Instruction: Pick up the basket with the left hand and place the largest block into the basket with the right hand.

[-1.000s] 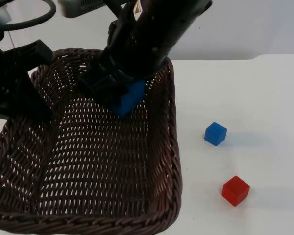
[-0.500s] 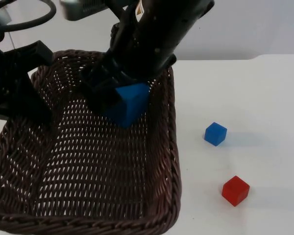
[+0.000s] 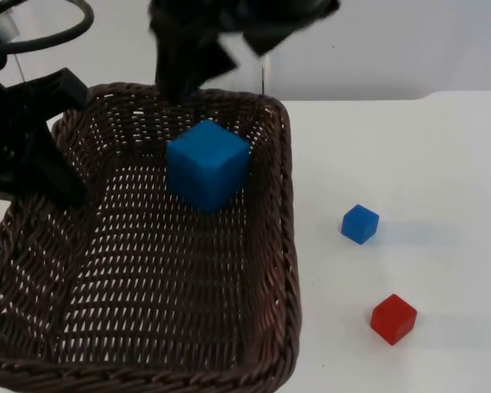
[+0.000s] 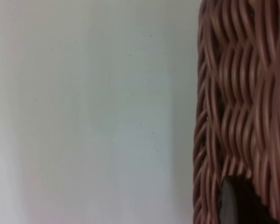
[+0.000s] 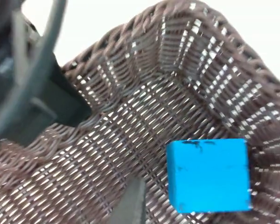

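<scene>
Nearby, small blue block (image 3: 360,223), red block (image 3: 393,318) beside basket (image 3: 288,270).

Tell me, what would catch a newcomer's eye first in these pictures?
A big dark wicker basket takes up the table's left side, with a large blue block sitting inside it near the far rim. The left claw grips the basket's left rim, and the right claw hangs above the block. On the white table to the right lie a small blue block and a small red block.
</scene>
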`<state>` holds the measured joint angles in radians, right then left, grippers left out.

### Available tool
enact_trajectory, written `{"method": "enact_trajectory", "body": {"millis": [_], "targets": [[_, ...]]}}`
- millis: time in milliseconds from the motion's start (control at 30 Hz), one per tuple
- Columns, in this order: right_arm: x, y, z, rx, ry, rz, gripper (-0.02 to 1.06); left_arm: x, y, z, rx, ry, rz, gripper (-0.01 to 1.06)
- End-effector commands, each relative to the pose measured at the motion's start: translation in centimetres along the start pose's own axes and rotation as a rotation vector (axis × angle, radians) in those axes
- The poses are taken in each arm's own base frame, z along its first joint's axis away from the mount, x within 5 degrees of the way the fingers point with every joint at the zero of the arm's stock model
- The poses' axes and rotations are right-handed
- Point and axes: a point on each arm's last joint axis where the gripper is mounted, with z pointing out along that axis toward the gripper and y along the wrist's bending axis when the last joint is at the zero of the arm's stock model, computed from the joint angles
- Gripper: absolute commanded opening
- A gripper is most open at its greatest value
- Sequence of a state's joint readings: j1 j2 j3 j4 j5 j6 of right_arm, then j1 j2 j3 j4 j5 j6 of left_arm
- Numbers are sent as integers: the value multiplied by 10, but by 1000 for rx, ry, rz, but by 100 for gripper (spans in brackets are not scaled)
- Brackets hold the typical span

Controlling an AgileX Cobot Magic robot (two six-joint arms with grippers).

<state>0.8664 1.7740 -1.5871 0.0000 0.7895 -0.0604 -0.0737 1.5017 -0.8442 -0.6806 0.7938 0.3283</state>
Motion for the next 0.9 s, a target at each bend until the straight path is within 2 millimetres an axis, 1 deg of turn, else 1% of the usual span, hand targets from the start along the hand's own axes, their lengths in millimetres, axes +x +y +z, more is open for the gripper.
{"method": "enact_trajectory", "body": {"millis": [0, 67, 100, 167, 200, 233, 333, 367, 400, 567, 600, 667, 733, 767, 833, 867], "targets": [[1, 2, -16, -2, -26, 0, 84, 0, -3, -5, 28, -16, -6, 0], [9, 2, -28, 0, -57, 4, 84, 0, -3, -5, 29, -14, -6, 0], [9, 2, -28, 0, -57, 4, 84, 0, -3, -5, 29, -14, -6, 0], [23, 3, -45, 2, -93, 12, 84, 1, -3, -5, 29, -12, 3, 0], [31, 4, -48, 2, -98, 17, 84, 1, -3, -5, 29, -12, 7, 0], [31, 4, -48, 2, -98, 17, 84, 1, -3, -5, 29, -12, 7, 0], [55, 5, -64, 3, -135, 17, 84, 0, -4, -5, 34, -19, 5, 0], [64, 5, -66, 4, -142, 17, 84, 0, -4, -5, 33, -21, 6, 0], [64, 5, -66, 4, -142, 17, 84, 0, -4, -5, 33, -21, 6, 0], [100, 7, -92, 6, -194, 19, 84, -1, -3, -5, 29, -31, 22, 0], [100, 7, -92, 6, -194, 19, 84, -1, -3, -5, 29, -31, 22, 0], [111, 8, -100, 6, -205, 19, 84, -1, -3, -5, 29, -31, 24, 0], [117, 8, -109, 7, -225, 19, 84, -1, -3, -5, 27, -35, 24, 0], [119, 8, -114, 8, -240, 19, 84, -1, -3, -5, 27, -37, 24, 0], [119, 9, -116, 5, -245, 24, 84, -2, -3, -5, 24, -43, 24, 0], [119, 9, -120, 5, -258, 27, 84, -3, -3, -5, 21, -48, 23, 0]]}}
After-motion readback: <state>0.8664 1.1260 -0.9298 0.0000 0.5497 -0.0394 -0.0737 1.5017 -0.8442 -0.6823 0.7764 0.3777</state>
